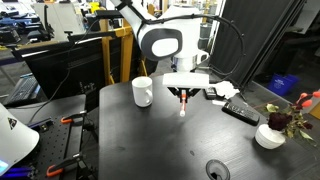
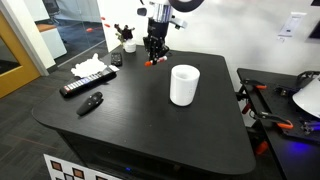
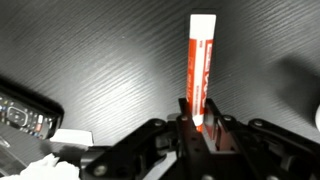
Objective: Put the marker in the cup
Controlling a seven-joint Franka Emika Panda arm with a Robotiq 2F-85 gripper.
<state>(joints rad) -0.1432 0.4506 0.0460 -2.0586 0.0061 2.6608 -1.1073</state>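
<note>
- Your gripper (image 1: pixel 184 96) is clenched on the marker (image 1: pixel 183 106); in the wrist view the fingers (image 3: pixel 183 112) pinch its red-orange end, and the white body with red print runs straight out from them over the dark tabletop
- In both exterior views the marker is held roughly level in the gripper, white end out to the side; that end is up in the air, clear of the table (image 2: pixel 150 125)
- The marker is not in the cup (image 1: pixel 142 91) and not over it; it is beside the cup at about the cup's height, with a strip of bare tabletop between them
- The cup stands upright on the table with its mouth up; nothing touches it
- A black remote (image 1: pixel 240 111) lies flat on the side of the gripper away from the cup; the wrist view catches one end of it at the picture's edge
- A crumpled white paper or cloth (image 2: pixel 88 67) lies next to the remote, well apart from the cup
- A small black object (image 2: pixel 91 103) lies by the remote, also well apart from the cup
- A low white bowl (image 1: pixel 270 136) holding dark flowers stands further from the cup than the remote does
</note>
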